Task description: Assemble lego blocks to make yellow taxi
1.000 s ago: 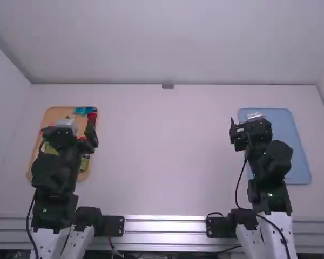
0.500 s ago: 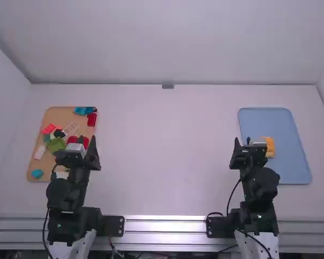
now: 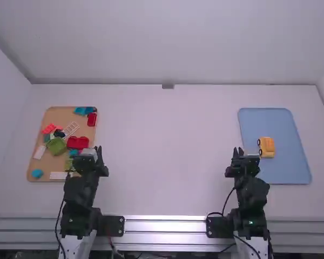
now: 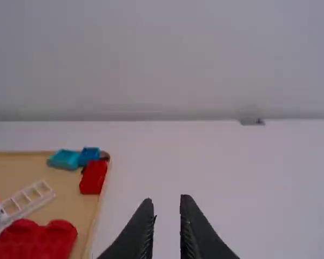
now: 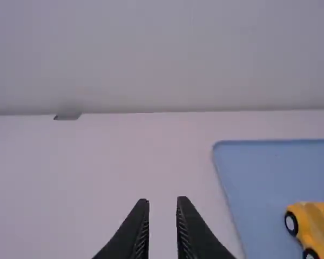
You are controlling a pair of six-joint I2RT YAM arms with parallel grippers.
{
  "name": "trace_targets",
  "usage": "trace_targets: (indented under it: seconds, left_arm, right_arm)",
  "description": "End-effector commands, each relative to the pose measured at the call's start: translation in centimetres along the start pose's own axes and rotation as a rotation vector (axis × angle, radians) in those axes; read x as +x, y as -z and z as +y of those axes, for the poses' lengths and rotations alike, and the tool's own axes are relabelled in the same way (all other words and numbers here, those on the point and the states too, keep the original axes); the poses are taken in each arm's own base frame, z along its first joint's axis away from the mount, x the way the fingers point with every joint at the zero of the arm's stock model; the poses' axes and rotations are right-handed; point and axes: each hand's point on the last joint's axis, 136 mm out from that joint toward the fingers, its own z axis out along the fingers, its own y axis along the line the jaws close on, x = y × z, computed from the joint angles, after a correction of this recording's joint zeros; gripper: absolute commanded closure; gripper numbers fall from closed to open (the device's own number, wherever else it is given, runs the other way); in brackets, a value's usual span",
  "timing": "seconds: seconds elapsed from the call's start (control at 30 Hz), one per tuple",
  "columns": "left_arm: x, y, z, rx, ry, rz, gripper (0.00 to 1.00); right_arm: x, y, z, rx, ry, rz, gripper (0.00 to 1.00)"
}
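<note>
A yellow block car (image 3: 267, 147) with black wheels along its left side rests on the blue tray (image 3: 291, 170). My left gripper (image 3: 94, 152) is just off the wooden tray's right edge, and my right gripper (image 3: 239, 154) stands left of the blue tray, nearer the camera than the car. In its wrist view the left gripper (image 4: 167, 200) is nearly shut with nothing between its fingers. The right gripper (image 5: 163, 200) is likewise nearly shut and holds nothing; the yellow car (image 5: 316, 229) shows at that view's right edge.
The wooden tray (image 3: 55, 116) holds loose pieces: red bricks (image 3: 78, 142), a green piece (image 3: 56, 145), blue pieces (image 3: 84, 110), a white lattice piece (image 3: 71, 129) and several others. White table (image 3: 167, 156) lies between the two trays.
Both arms have drawn back towards their bases, the left gripper also drifting right and the right gripper slightly left. The yellow car and the loose pieces, hidden behind the arms before, have come into sight.
</note>
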Motion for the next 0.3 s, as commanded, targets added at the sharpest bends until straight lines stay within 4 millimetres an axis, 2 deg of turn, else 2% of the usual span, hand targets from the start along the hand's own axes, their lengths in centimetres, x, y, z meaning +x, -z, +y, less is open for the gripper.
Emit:
trace_targets:
  seconds: [0.0,0.27]
  left_arm:
    - [0.89,-0.16,-0.09,0.006,-0.001,0.011,0.9]
    - [0.89,-0.16,-0.09,0.006,-0.001,0.011,1.0]
  right_arm:
    - [0.16,0.04,-0.01,0.002,-0.004,-0.007,0.9]
    - [0.16,0.04,-0.01,0.002,-0.004,-0.007,0.99]
